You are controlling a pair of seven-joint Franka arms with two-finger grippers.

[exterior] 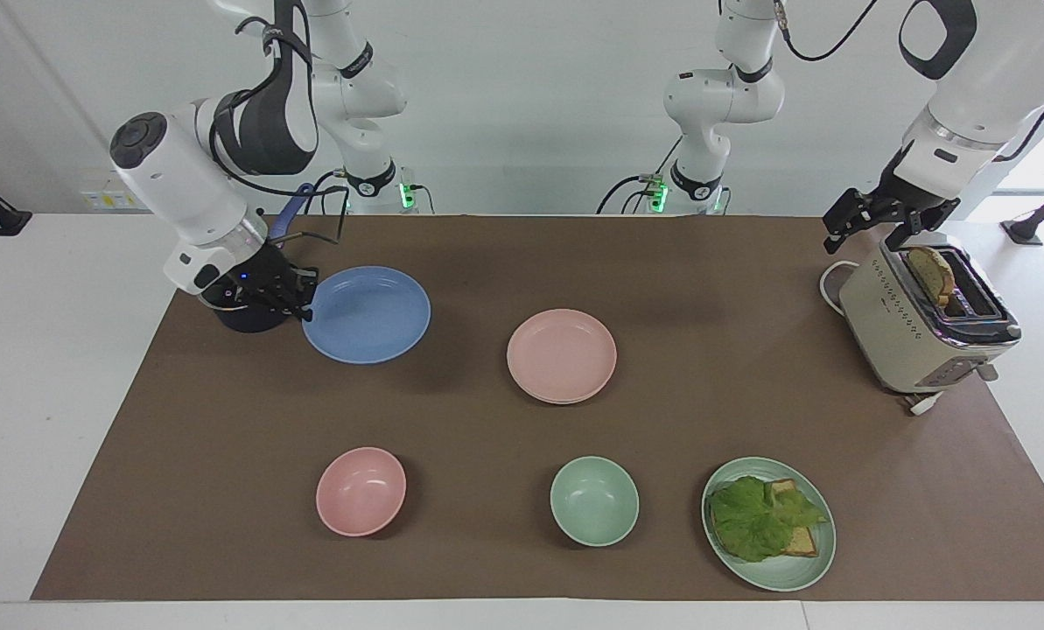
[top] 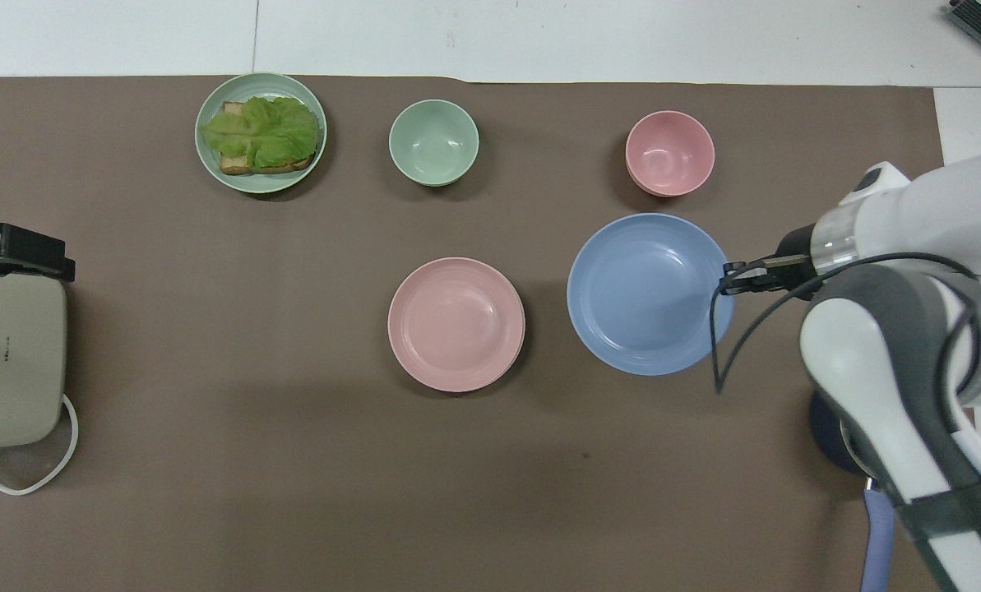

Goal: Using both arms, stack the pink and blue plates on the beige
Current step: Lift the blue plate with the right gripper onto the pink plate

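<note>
With blue plate (exterior: 367, 314) pinched at rim by right gripper (exterior: 298, 297) fingers, airborne beside pink plate (exterior: 562, 354), we fear tilt, slip. Beige plate barely shows under pink. Left gripper (exterior: 880, 223) waits over toaster (exterior: 924, 337), fingers spread, empty.

Bare mat (exterior: 451, 420) between plates and bowls; toaster (exterior: 924, 328) blocks left end.

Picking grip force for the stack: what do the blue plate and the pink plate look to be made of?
Blue plate: probably plastic or melamine, matte; even colour, soft dull sheen, thin low rim, held up by its edge in the right gripper. Pink plate: seemingly the same material, matte, with a faint highlight. Glazed ceramic can't be ruled out.
</note>
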